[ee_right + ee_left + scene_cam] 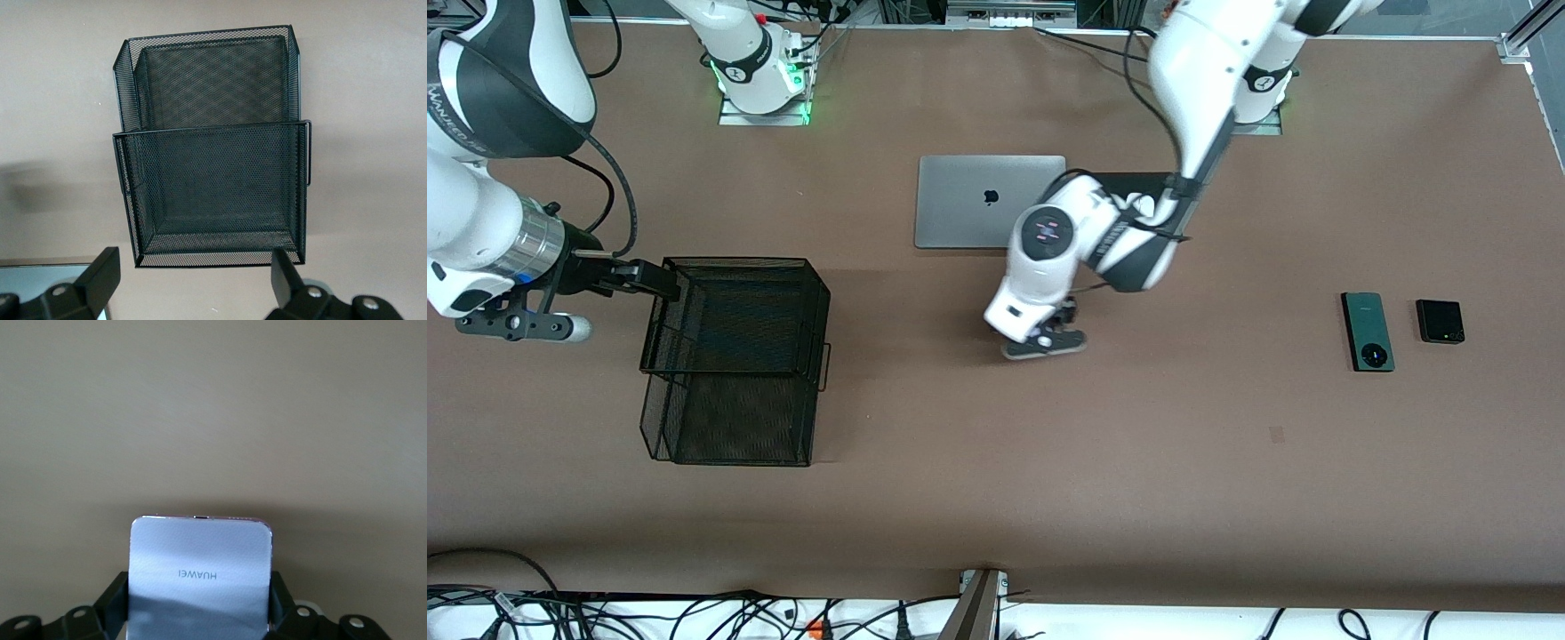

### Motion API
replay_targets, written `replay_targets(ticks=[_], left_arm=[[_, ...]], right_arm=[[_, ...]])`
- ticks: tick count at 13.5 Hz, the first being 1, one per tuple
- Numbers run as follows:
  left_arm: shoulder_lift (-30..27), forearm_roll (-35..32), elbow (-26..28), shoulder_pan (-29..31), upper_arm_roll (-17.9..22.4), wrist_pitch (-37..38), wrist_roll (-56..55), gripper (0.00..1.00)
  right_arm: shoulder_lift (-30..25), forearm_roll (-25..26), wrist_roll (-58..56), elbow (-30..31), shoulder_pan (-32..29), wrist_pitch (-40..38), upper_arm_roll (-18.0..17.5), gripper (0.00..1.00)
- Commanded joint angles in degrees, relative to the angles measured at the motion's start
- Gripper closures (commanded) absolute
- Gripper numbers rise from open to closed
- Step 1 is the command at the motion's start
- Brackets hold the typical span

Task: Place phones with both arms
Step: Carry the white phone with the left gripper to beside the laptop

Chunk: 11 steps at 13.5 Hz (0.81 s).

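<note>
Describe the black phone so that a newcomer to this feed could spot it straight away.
Start at the silver laptop and go along the brown table toward the left arm's end, where two phones lie side by side. The black phone is the outer one, beside the dark green phone. It is short and squarish, while its neighbour is long with a round camera ring.

2 white arms w/ dark grey joint bands, black cables; left gripper (1060, 331) & right gripper (660, 278) black.
</note>
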State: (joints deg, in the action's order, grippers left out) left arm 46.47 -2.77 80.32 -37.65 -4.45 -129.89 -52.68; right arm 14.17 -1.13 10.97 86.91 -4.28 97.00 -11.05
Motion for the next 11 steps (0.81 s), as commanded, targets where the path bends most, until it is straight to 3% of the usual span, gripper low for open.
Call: replay_targets(ticks=[1,6,11], left_arm=[[8.53,0.49,-13.22,-4.52,2.08,2.18,-3.37,0.97],[15.48,0.48,-22.47,-12.96,8.74,1.48,-6.11,0.97],[17.87,0.48,-23.19,-14.21,10.60,-0.27,-8.49,0.97]], right_arm=[[-0.46,0.51,0.64,0.54,0.06,0.47,-0.20,0.00],[-0.46,1.65,0.37,0.54,0.15,0.21,-0.20,0.00],[-0.46,1.74,0.64,0.36,0.67,0.21,-0.20,0.00]])
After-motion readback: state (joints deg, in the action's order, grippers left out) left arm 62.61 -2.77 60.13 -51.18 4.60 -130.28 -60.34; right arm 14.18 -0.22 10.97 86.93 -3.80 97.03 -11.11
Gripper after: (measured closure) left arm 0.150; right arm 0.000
